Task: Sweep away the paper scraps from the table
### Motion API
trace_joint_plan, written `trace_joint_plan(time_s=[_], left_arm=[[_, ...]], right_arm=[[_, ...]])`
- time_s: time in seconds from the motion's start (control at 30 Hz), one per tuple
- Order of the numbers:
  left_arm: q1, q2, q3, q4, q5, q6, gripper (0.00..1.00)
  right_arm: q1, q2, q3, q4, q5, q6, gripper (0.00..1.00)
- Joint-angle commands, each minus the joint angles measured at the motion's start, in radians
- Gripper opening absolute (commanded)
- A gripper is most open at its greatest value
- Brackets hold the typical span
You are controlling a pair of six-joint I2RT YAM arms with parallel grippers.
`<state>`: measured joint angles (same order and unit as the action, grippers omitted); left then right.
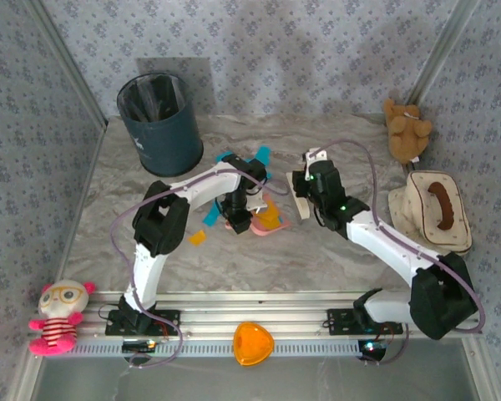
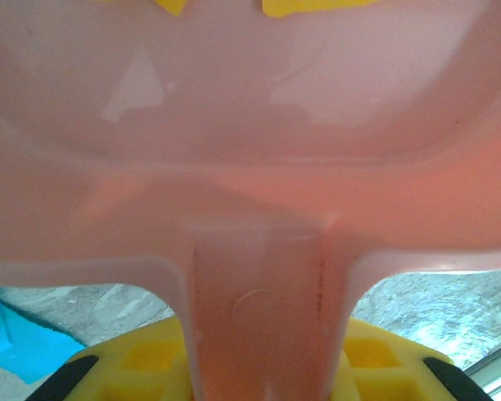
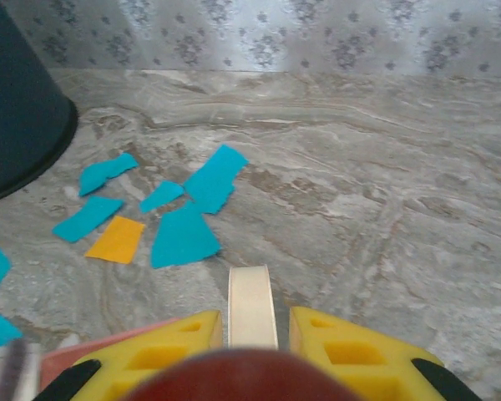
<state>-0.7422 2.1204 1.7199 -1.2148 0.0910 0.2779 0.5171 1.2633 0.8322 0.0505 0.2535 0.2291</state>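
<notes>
marbled table [image 1: 334, 251] strewn with paper scraps [image 3: 184, 234], pink dustpan [image 2: 250, 167] in left jaws.

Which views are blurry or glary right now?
Left wrist: the pink dustpan is too close, soft, with pale glare patches. Right wrist: paper scraps sharp, brush handle nearest the lens soft. Top: even light, faint shadow behind the bin.

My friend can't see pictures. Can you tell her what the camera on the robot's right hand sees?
The right gripper pinches a cream handle between its yellow fingers, over a grey marble table. Blue paper scraps and one orange one lie scattered ahead to the left, near a dark bin in the upper left corner.
</notes>
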Motion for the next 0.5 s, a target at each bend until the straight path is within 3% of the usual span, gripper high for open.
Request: trace_joint_plan(time_s=[0.0,0.27,0.47], left_arm=[[0.001,-0.073,0.0,0.015,0.031,-0.014,0.0],[0.016,-0.137,-0.004,0.043,0.039,-0.035,0.0],[0.041,-0.186,0.03,0.033,0.049,-0.047,0.0]], right_arm=[[-0.025,-0.051,-0.012,-0.023,0.066,0.006,0.0],[-0.073,-0.106,-0.039,-0.048,0.083,-0.016,0.0],[-0.11,-0.132,-0.042,-0.061,0.03,-0.015,0.0]])
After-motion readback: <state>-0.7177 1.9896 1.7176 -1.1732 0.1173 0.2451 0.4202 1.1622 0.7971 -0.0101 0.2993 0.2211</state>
